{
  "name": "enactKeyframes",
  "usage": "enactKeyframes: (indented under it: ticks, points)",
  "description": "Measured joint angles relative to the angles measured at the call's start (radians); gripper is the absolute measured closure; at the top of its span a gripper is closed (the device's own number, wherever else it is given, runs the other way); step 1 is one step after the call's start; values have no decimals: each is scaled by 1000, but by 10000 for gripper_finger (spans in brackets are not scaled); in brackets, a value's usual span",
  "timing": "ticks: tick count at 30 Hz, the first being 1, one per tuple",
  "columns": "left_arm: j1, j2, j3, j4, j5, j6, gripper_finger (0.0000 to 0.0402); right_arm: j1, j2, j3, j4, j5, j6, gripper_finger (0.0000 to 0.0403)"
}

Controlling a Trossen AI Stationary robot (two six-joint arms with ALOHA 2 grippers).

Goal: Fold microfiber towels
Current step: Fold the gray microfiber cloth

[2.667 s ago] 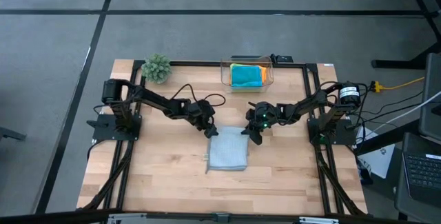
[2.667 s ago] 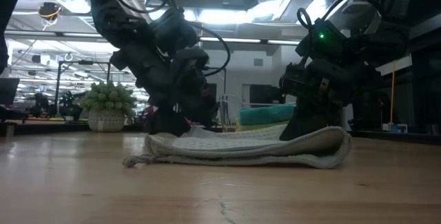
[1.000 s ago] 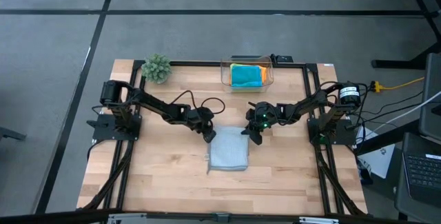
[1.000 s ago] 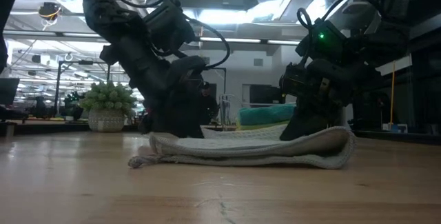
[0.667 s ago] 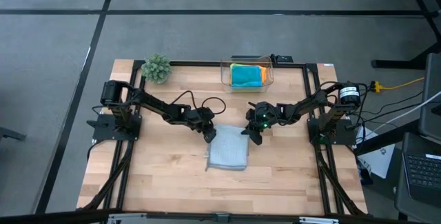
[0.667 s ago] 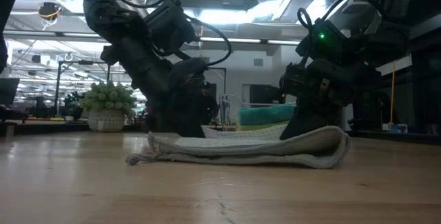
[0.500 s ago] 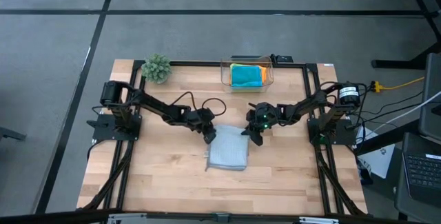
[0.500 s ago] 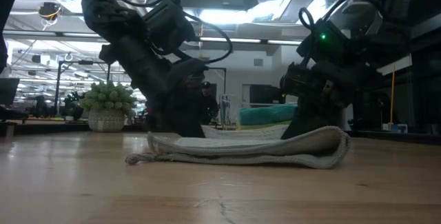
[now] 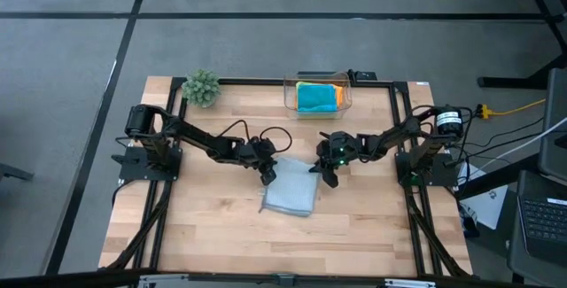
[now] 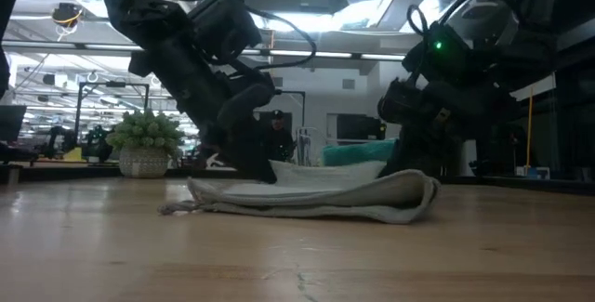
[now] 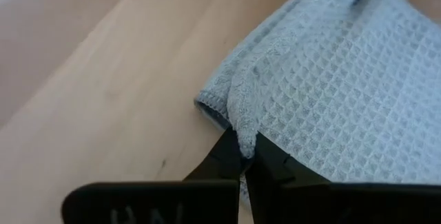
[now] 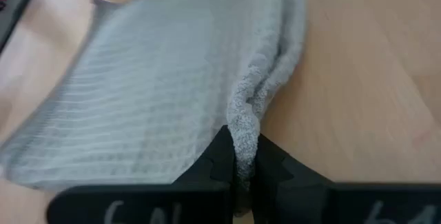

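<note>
Left gripper (image 9: 267, 175) was pinched shut on the light grey towel (image 9: 291, 194) at its 10 o'clock corner; right gripper (image 9: 322, 173) was clamped on the 1 o'clock corner. The towel lay folded at table (image 9: 213, 235) centre, askew. At 12 o'clock, the clear box (image 9: 317, 95) held turquoise and orange cloths, apparently folded. Grey one judged mid-fold; lime green one partly seen in the box.

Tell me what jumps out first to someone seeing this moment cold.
The light grey towel, folded and lying mid-table, with both arms bent in over its far edge: the left gripper is shut on one far corner and the right gripper is shut on the other. Behind them, at the table's far edge, a clear plastic box holds bright turquoise and orange cloths, and a small green plant stands at the far left corner.
</note>
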Motion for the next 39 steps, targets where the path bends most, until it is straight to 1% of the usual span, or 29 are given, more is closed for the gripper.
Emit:
enactKeyframes:
  ticks: [6,10,16,19,21,24,27,30,35,39]
  points:
    - [-30,-2,1,7,-92,55,401,33,-92,1,7,0,-66,384]
    - [-63,-3,5,11,-162,63,401,58,-140,2,3,19,-74,384]
    - [-135,-3,63,11,-264,148,401,114,-145,2,-4,87,-76,385]
    - [-160,-3,106,6,-292,190,401,142,-145,5,-7,124,-77,385]
    - [-172,-5,140,-33,-295,205,401,161,-145,19,-14,132,-77,385]
    - [-191,-5,185,-140,-297,202,401,193,-145,39,-16,132,-78,385]
    - [-218,-5,225,-251,-328,180,401,225,-146,64,-24,132,-80,385]
    - [-248,-5,248,-321,-358,164,401,261,-146,97,-104,178,-82,385]
    - [-297,-5,255,-339,-404,152,401,329,-146,158,-241,274,-103,385]
    - [-331,-5,255,-354,-448,150,401,379,-146,196,-250,283,-107,385]
